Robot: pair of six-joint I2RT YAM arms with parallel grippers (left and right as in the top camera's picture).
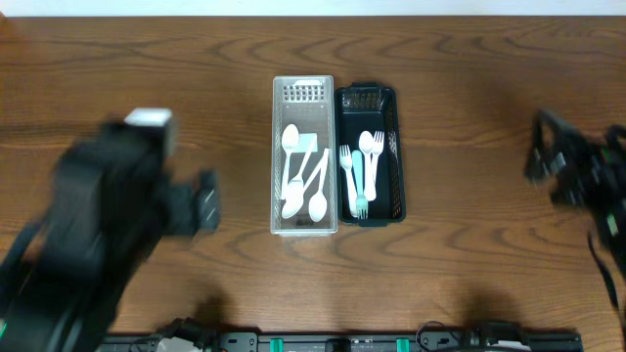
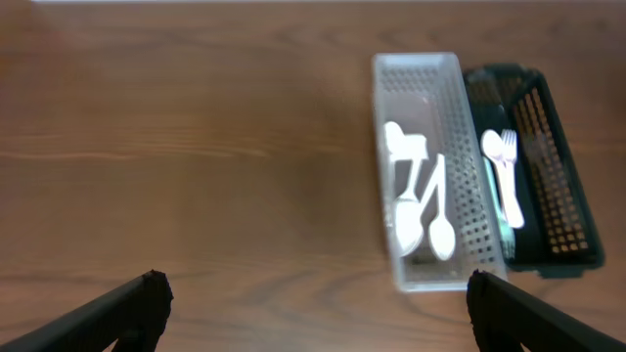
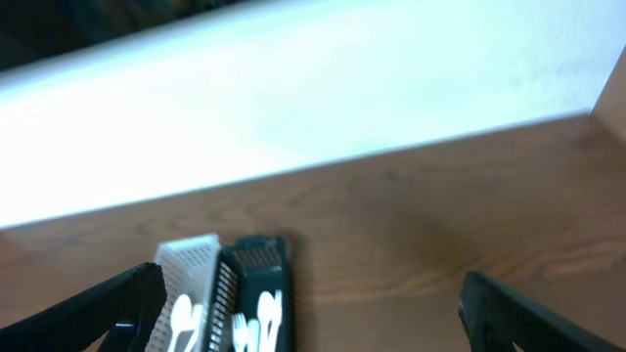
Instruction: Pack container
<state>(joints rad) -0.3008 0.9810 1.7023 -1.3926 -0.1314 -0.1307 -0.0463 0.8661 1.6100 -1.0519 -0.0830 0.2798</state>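
A clear perforated container [image 1: 277,147] holding white spoons [image 1: 304,181] stands mid-table, touching a dark green container [image 1: 395,147] holding white forks and a light blue one [image 1: 361,171]. Both also show in the left wrist view: clear [image 2: 460,127], dark [image 2: 558,176], and in the right wrist view: clear [image 3: 196,269], dark [image 3: 256,269]. My left gripper [image 2: 313,313] is open and empty, left of the containers, over bare table. My right gripper [image 3: 313,303] is open and empty, far right of them, raised and looking towards a white wall.
The left arm [image 1: 108,215] is blurred at the left of the table. The right arm [image 1: 582,176] is blurred at the right edge. A black rail [image 1: 352,342] runs along the front edge.
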